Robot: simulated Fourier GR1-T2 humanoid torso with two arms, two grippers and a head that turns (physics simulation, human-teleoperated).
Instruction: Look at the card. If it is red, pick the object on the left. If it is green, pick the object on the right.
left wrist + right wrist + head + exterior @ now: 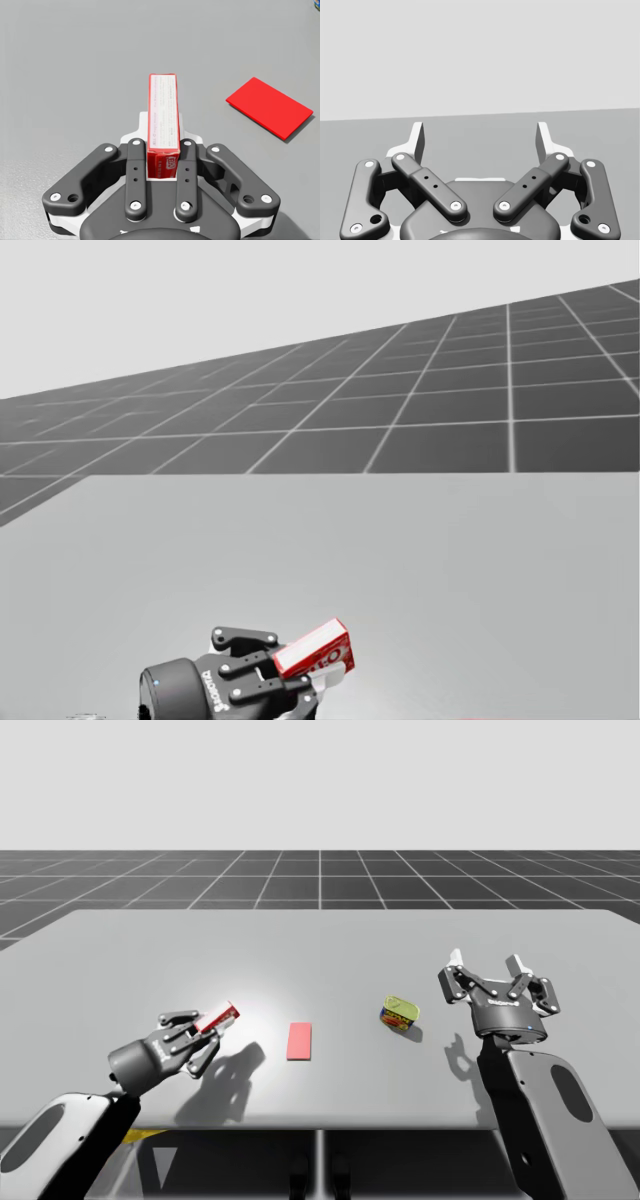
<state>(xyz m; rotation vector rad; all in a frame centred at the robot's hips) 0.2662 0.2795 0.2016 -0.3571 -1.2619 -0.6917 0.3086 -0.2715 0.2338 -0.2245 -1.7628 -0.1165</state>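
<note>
red card [299,1041] means left pick, grasp looks done: your left end effector [163,136] is clamped on the red box [163,105], right end effector [481,135] spread wide, empty. next: lift steadily.

Our card [269,107] is plain red, the box [163,112] red too with a pale printed side. The can [399,1014] has a green top, yellow sides, some blue. We've got a light grey table [320,950] and dark grey gridded floor [320,875].
</note>
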